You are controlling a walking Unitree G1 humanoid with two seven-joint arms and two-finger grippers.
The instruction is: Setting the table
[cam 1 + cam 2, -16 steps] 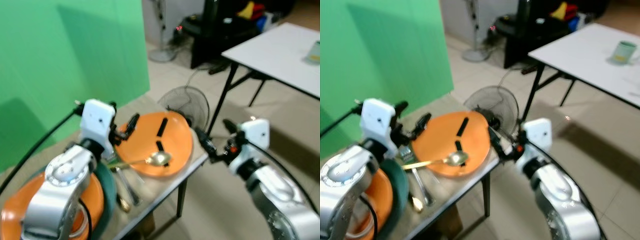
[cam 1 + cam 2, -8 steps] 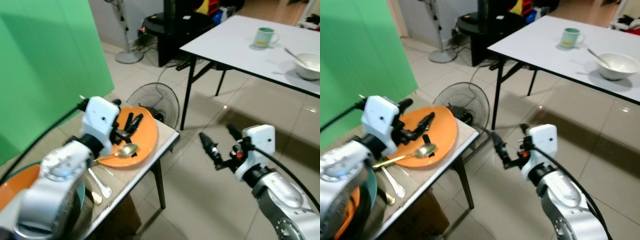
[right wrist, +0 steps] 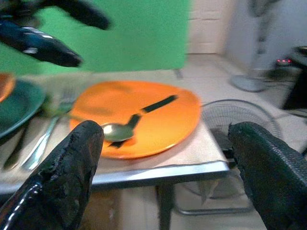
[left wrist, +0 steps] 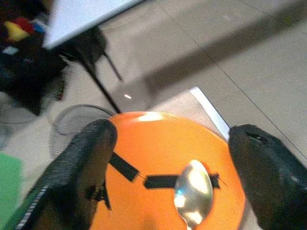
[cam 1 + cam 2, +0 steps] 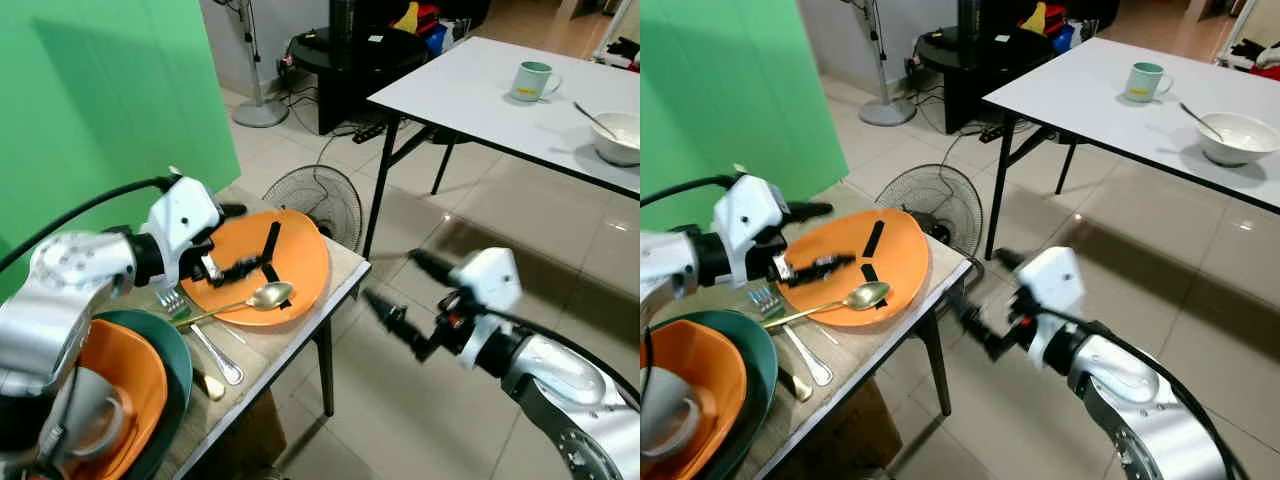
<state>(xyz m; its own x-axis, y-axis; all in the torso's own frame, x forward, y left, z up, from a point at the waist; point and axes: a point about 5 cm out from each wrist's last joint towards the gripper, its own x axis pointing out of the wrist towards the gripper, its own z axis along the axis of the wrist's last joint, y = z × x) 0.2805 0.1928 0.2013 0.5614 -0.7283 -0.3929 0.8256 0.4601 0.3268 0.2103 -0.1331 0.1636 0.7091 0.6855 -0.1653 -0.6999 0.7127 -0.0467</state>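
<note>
An orange plate (image 5: 262,262) with black tape marks lies on the small side table (image 5: 345,272). A gold spoon (image 5: 248,301) rests with its bowl on the plate's near rim, and a silver fork (image 5: 203,338) lies beside it on the tabletop. My left gripper (image 5: 238,240) hovers open over the plate's left part, one finger above the rim and one over the middle. In the left wrist view the plate (image 4: 153,143) and spoon (image 4: 193,191) lie between its fingers. My right gripper (image 5: 402,290) is open in the air just right of the table's edge, pointing at the plate (image 3: 144,108).
A dark green plate (image 5: 175,345) holding an orange bowl (image 5: 120,385) and a cup (image 5: 85,425) sits at the near left. A floor fan (image 5: 320,198) stands behind the side table. A white table (image 5: 470,95) at the back right carries a mug (image 5: 532,80) and a white bowl (image 5: 622,135).
The camera has swung, so the whole scene has shifted. My right gripper has come nearer to the side table's edge. My left gripper stays open over the plate.
</note>
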